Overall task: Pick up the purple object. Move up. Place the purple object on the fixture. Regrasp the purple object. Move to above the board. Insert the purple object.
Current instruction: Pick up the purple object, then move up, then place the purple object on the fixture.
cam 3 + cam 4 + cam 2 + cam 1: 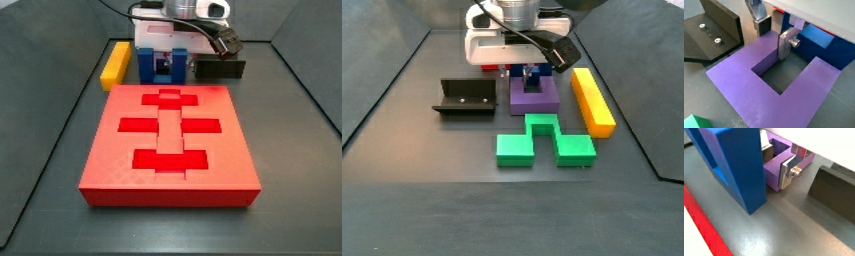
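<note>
I see the gripper (772, 35) low over the matte purple object (771, 85), a flat U-shaped block on the grey floor beside the black fixture (465, 98). Silver fingers (785, 44) straddle one prong, clamped on it.

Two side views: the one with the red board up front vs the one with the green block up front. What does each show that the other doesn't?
Board-front view only: the whole red board. The purple object is barely visible there.
Green-front view only: the green block and most of the purple object, with the pincer down at its far end.
Both: the yellow block, the blue block, the fixture and the pincer.
</note>
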